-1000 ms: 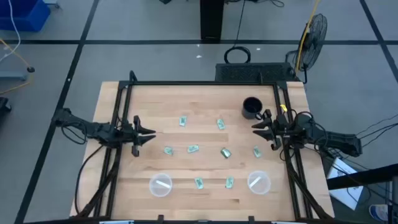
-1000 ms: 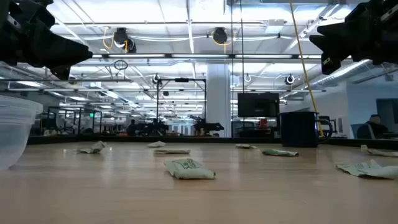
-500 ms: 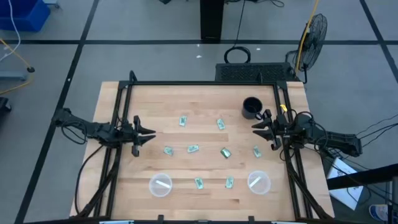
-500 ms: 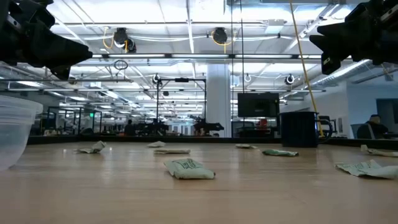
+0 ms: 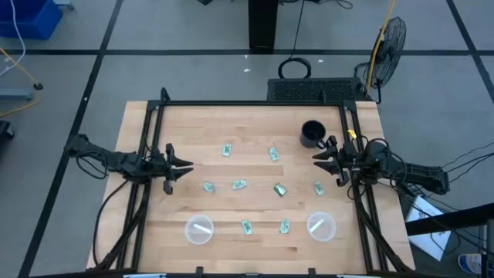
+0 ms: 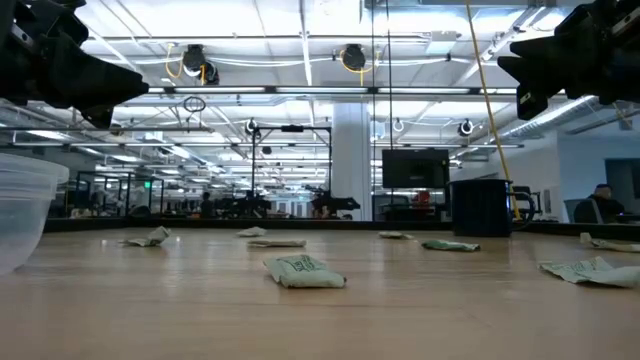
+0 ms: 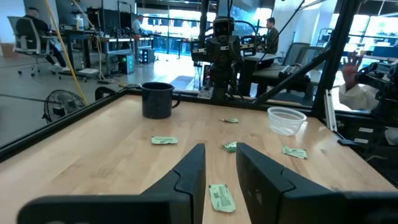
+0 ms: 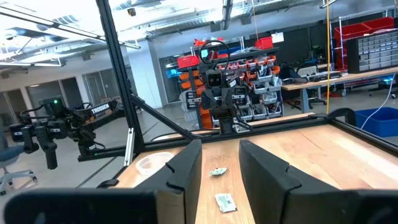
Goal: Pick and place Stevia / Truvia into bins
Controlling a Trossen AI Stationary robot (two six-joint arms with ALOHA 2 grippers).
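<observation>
Several green and white sweetener packets lie flat on the wooden table, among them one at the middle, one far left and one near the front. Two clear cups stand near the front edge, left and right. My left gripper hovers open above the table's left side, pointing right; a packet shows below its fingers. My right gripper hovers open at the right side, pointing left, just in front of the black mug. Both are empty.
The black mug with a handle stands at the far right and also shows in the left wrist view. A black metal frame runs along the table's far edge and sides. In the low view both grippers hang well above the tabletop.
</observation>
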